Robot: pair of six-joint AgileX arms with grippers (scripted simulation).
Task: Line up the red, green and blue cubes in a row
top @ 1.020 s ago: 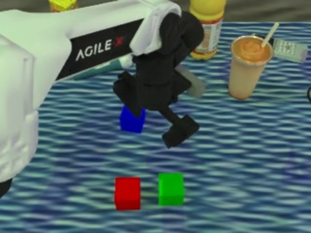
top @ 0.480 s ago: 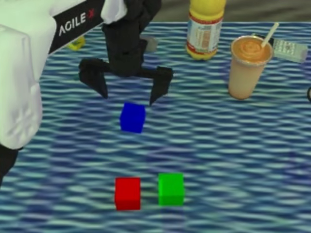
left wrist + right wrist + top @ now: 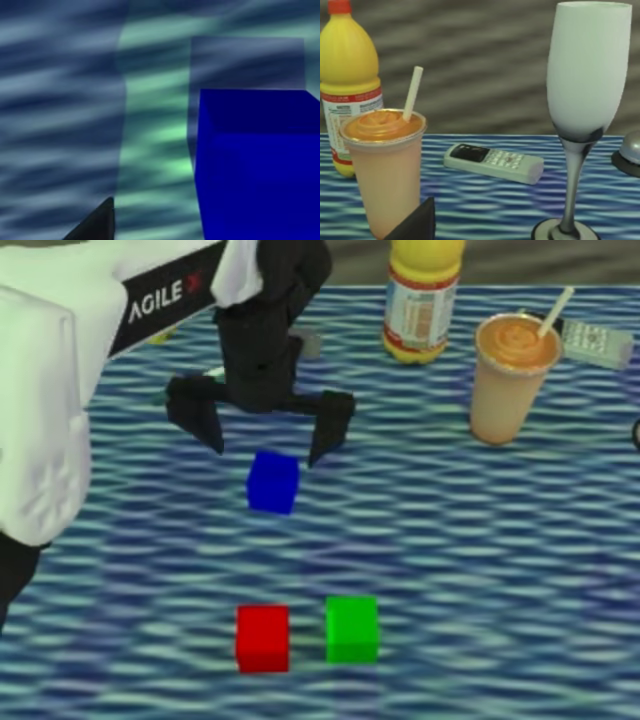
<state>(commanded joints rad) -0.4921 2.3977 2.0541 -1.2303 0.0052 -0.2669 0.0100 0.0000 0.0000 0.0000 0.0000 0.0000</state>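
- Near edge of the blue rippled surface [image 3: 500, 570]: small bright red plain cube [image 3: 262, 637] and small bright green plain cube [image 3: 352, 629] side by side, close but apart, faces squared up alike. Probably the start of the row, with the free place for a third either left of the red or right of the green.
- Farther in, well apart from that pair: small deep blue plain cube [image 3: 273, 481], resting on the surface, slightly turned against the other two. Seemingly the one piece not yet in line.
- Just beyond the blue cube: left arm's black pincer [image 3: 264, 429], spread wide, fingertips pointing down and toward the near side, one tip close by the cube's far right corner, nothing held. Wide spread most likely meant to straddle the cube before closing. In the left wrist view, the blue cube [image 3: 257, 165] large and off to one side, one dark fingertip [image 3: 97, 222] beside it with bare surface between, so centring apparently not finished.
- Far right: orange drink in a clear plastic cup with a straw [image 3: 512, 375], yellow plastic bottle with a red-banded label [image 3: 424, 295], pale grey remote control [image 3: 597, 342]. All well apart from the cubes.
- Right arm: absent from the top view, parked at the right; one dark fingertip alone in its wrist view, so open or closed cannot be told.
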